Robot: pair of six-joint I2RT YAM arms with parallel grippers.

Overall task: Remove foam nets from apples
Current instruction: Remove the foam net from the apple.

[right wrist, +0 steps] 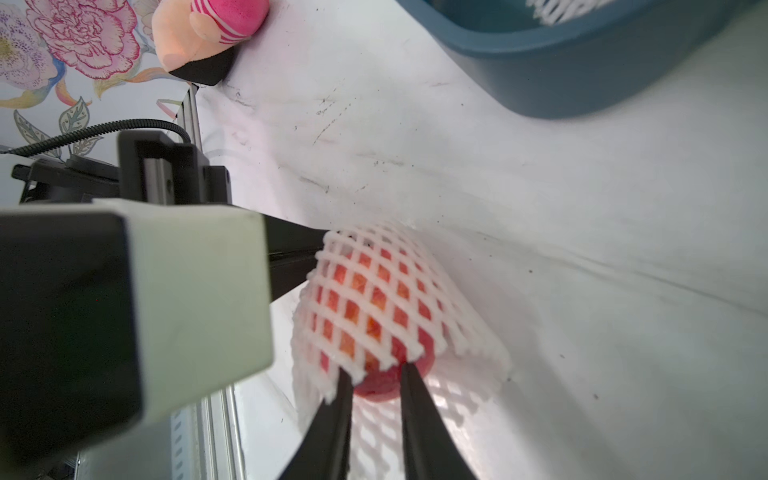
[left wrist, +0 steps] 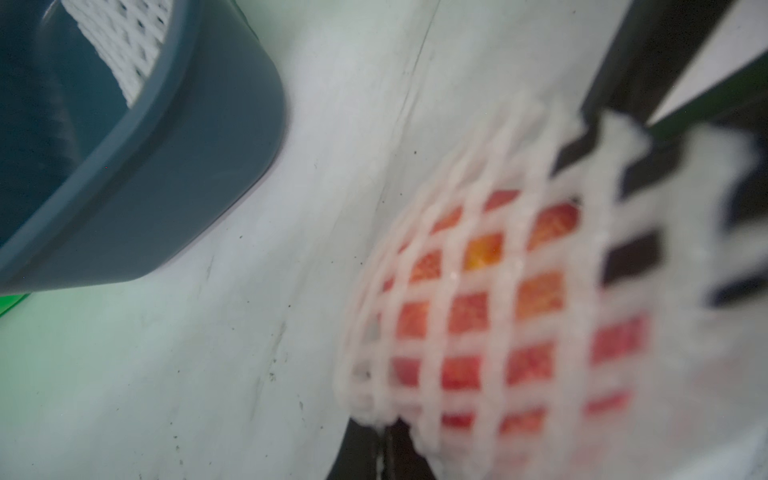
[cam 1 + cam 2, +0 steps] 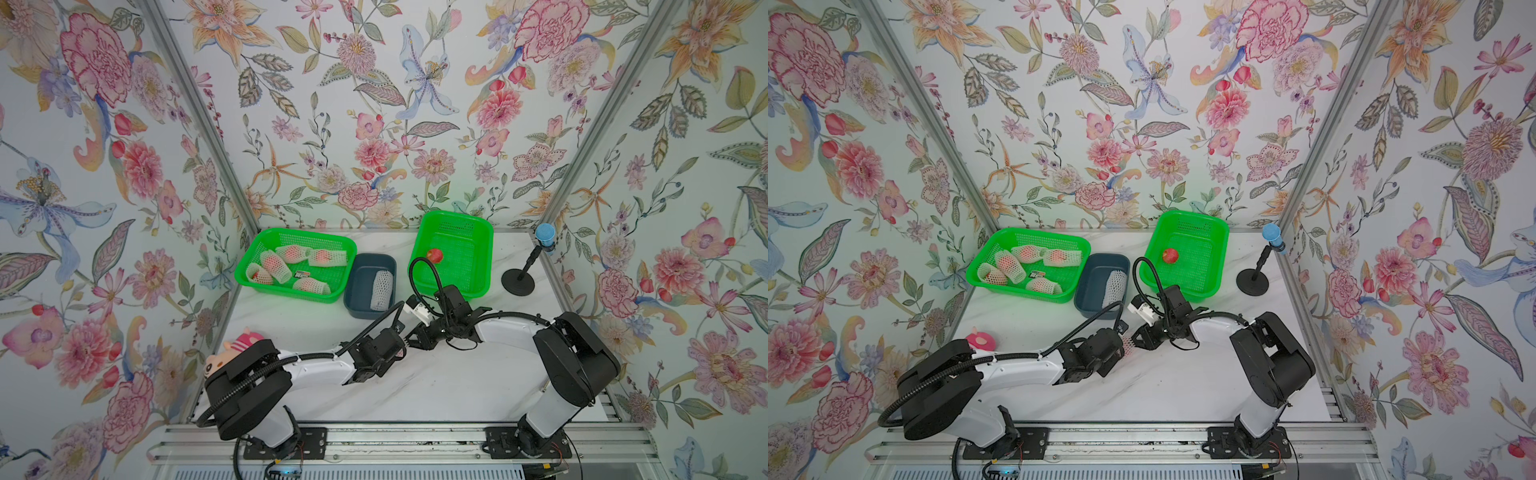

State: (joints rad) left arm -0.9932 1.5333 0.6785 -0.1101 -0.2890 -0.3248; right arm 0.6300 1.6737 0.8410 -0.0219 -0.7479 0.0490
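Note:
Between my two grippers, low over the marble table, is one apple (image 1: 384,388) in a white foam net (image 1: 473,340). My left gripper (image 2: 380,444) is shut on one end of that net (image 2: 681,395); red apple (image 2: 465,316) shows through the mesh. My right gripper (image 1: 376,376) is at the net's other mouth. Its fingers are slightly apart, tips against the apple's bare end. In both top views the grippers (image 3: 409,343) (image 3: 1128,344) meet tip to tip. Several netted apples (image 3: 276,266) lie in the left green basket (image 3: 249,276). One bare apple (image 3: 434,255) sits in the right green basket (image 3: 482,249).
A dark blue bin (image 3: 361,309) between the baskets holds one empty foam net (image 3: 381,289). A pink striped plush toy (image 3: 235,347) lies by the left arm. A black stand (image 3: 518,282) with a blue top is at the far right. Floral walls close three sides.

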